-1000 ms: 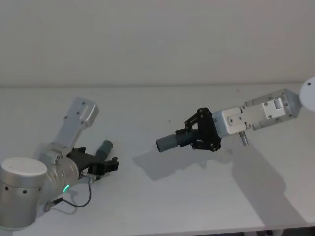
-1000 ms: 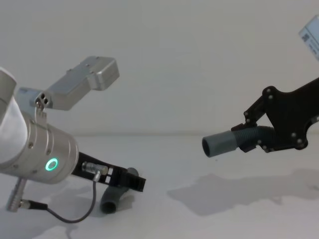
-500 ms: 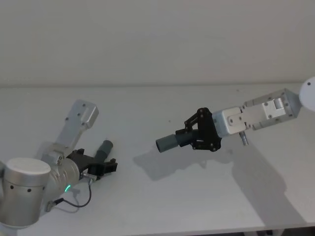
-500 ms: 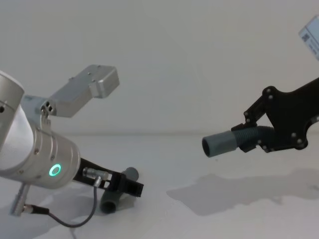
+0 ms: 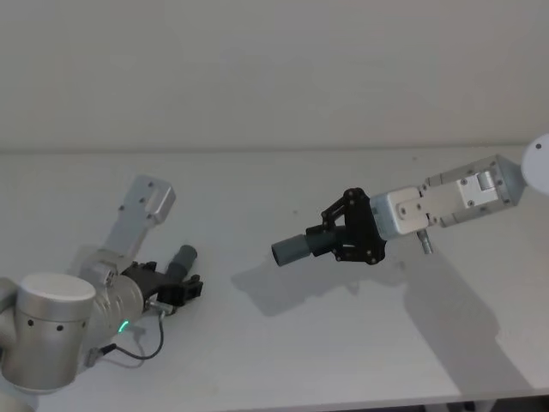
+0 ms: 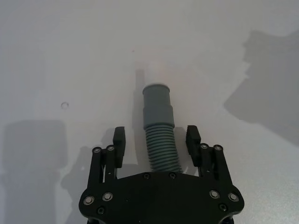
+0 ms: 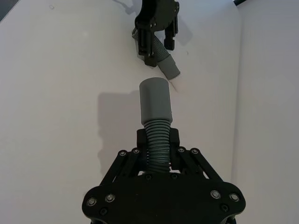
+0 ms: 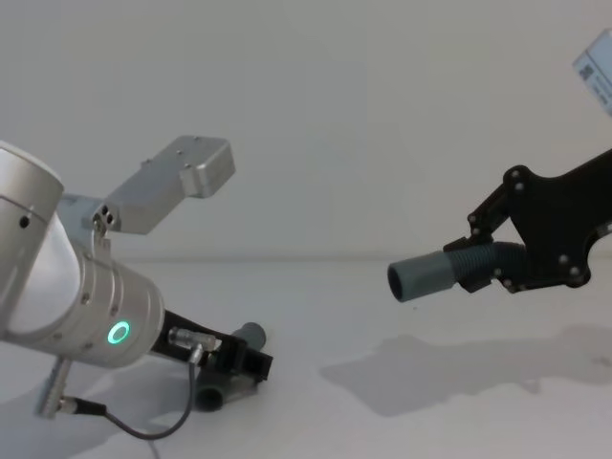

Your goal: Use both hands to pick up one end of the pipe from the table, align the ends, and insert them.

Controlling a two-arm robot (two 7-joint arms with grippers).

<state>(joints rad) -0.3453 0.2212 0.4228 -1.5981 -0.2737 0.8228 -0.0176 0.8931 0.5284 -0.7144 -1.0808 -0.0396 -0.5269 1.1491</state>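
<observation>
Looking down from the head camera, I see my left gripper (image 5: pixel 177 279) low on the table (image 5: pixel 257 360), with the grey piece (image 5: pixel 184 258) lying between its fingers and poking out ahead. My right gripper (image 5: pixel 341 240) sits well apart, clamped on the collar piece (image 5: pixel 293 249), whose mouth points toward the left gripper. On the left wrist camera the fingers (image 6: pixel 119 144) stand wide, one either side of the ribbed tube, neither touching it. On the right wrist camera the ribbed section is pinched between the jaws, collar out front. From the chest, the collar piece hangs clear above the table.
</observation>
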